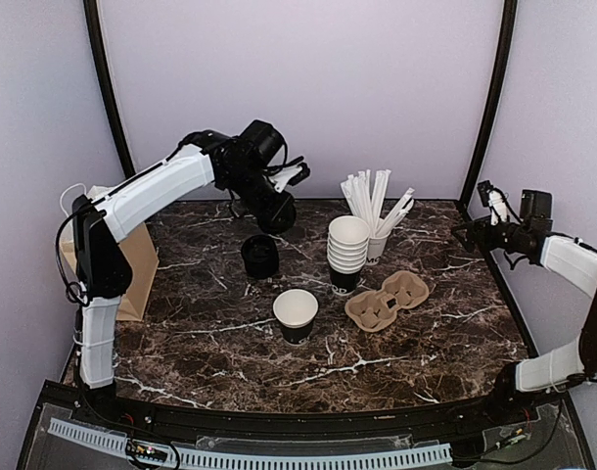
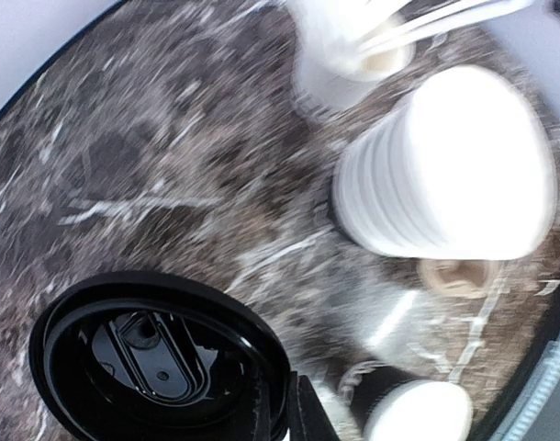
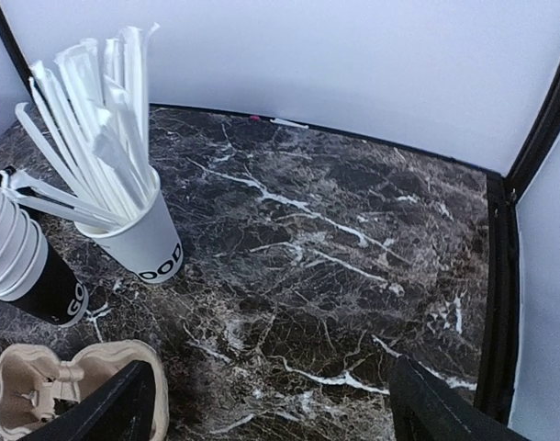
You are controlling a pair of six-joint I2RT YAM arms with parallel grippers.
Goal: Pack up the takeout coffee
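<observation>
Packing looks barely begun: the takeout coffee (image 1: 260, 257) stands on the desk (image 1: 181, 333), at nine o'clock from the unfilled carrier (image 1: 387, 299). The left gripper (image 1: 279, 213) hovers above the black lids, its grip impossible to tell; the right gripper (image 3: 271, 413) is spread wide.

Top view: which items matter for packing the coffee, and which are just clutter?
Job: open coffee cup and black lids; probably also the cardboard carrier and paper bag.
Lying about: cup stack, straw cup.
</observation>
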